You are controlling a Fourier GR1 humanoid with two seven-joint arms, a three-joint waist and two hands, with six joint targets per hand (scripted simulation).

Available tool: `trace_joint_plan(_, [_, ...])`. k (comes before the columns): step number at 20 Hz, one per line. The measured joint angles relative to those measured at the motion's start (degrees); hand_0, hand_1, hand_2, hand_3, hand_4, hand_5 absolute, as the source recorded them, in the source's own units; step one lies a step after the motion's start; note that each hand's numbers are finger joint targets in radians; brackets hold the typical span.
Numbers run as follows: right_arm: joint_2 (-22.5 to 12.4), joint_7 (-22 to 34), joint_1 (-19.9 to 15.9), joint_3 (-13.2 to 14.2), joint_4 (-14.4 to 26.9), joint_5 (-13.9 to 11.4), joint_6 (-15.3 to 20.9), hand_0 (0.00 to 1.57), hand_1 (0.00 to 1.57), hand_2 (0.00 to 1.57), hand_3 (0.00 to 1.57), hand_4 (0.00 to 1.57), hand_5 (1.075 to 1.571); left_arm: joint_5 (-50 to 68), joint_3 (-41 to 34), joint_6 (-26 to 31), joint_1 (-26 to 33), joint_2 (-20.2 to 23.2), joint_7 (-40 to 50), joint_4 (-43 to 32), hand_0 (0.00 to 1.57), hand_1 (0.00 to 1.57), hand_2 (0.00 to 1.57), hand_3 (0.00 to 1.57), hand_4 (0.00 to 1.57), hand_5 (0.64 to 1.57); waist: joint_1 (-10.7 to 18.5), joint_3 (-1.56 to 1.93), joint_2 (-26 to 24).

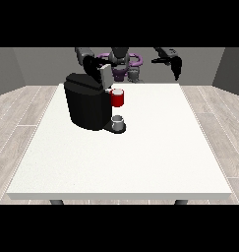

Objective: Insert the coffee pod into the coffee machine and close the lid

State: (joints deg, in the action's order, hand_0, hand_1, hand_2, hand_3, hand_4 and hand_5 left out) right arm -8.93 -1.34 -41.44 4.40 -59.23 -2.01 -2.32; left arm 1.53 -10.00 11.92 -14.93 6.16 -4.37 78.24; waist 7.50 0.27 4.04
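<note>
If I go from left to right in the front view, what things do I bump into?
Coffee machine → grey cup at its base → hand at the view's right, hanging above the table's far edge.

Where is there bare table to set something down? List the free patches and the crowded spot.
Free: the wide strip of white table between the coffee machine and the near edge, and the whole side at the view's right, beyond the red pod holder. Crowded: the far corner at the view's left, around the machine and the grey cup.
</note>
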Motion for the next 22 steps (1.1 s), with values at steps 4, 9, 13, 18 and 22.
trace_joint_plan(4, [0.1, 2.1, -0.8, -0.7, -1.1, -1.0, 1.3, 0.0, 0.0, 0.0, 0.0, 0.14, 1.571, -0.3, 0.0, -0.3, -0.2, 0.0, -1.4, -1.1, 0.0, 0.0, 0.0, 0.0, 0.12, 1.571, 0.0, 0.19, 0.7])
trace_joint_plan(9, [0.0, 4.9, -1.5, -0.7, -2.3, -1.1, 2.8, 0.0, 0.0, 0.0, 0.0, 0.12, 1.571, 0.2, 0.0, 0.0, -1.3, 0.2, -1.4, -1.7, 0.0, 0.0, 0.0, 0.0, 0.0, 1.571, 0.5, 0.41, 1.3])
trace_joint_plan(13, [1.1, 6.2, -0.4, -0.9, -3.5, 0.3, 2.5, 0.0, 0.0, 0.0, 0.0, 0.13, 1.571, 0.4, 0.5, 0.4, -2.3, 0.2, -0.5, -1.1, 0.0, 0.0, 0.0, 0.0, 0.2, 1.571, 0.8, 0.64, 0.7])
trace_joint_plan(18, [5.4, -1.5, 3.6, -6.6, -7.2, -0.9, 0.1, 0.0, 0.0, 0.0, 0.0, 0.27, 1.571, -0.7, 1.0, -0.6, 0.6, -0.7, -3.1, -1.4, 0.0, 0.0, 0.0, 0.0, 0.14, 1.571, 0.0, -0.01, -2.3])
trace_joint_plan(22, [7.6, -4.4, 11.2, -11.9, -11.2, 2.8, 1.1, 0.0, 0.0, 0.0, 0.0, 0.16, 1.571, -0.9, 0.3, -1.6, 2.7, -1.4, -5.9, -3.4, 0.0, 0.0, 0.0, 0.0, 0.19, 1.571, -3.5, -0.19, -5.5])
